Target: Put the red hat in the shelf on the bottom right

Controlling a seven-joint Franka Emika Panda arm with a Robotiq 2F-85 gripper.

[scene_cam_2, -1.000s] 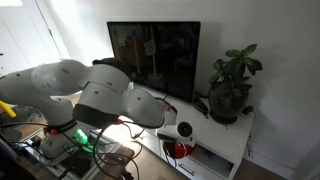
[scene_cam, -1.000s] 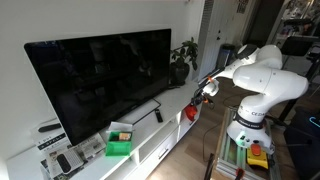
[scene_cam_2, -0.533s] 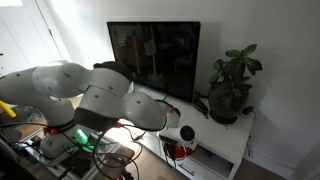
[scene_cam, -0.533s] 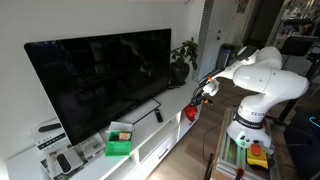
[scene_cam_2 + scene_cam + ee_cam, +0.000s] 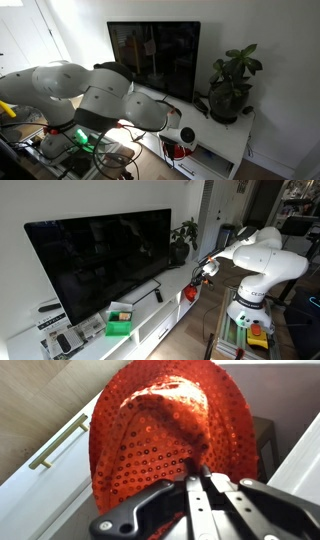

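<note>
Standing here, I see the gripper (image 5: pixel 198 480) come in from the bottom edge of the wrist view. Its two dark fingers (image 5: pixel 188 502) are drawn close together and pinch a fold in the crown of the red hat (image 5: pixel 155 435). The hat hangs from that pinch, sequinned and bright, and fills most of the view (its crown swells up toward the camera). Just to the hat's right is a dark recess, the shelf (image 5: pixel 268 440), set in the front of the white cabinet (image 5: pixel 35 500). The hat sits in front of the cabinet face, and I cannot tell whether any of it has crossed the edge of the opening. To the hat's left, a brass-coloured bar handle (image 5: pixel 58 444) slants across a white drawer front.

In both exterior views the hat is a small red patch just under the gripper, held off the front of the cabinet and lower than its flat top. It is at the end of the cabinet where the potted plant (image 5: pixel 232 85) stands. The white arm (image 5: pixel 262 255) reaches across from its base toward that end. The big dark TV (image 5: pixel 100 265) stands along the cabinet top, and a green box (image 5: pixel 119 325) lies on the top well apart from the hat, toward the far end.
</note>
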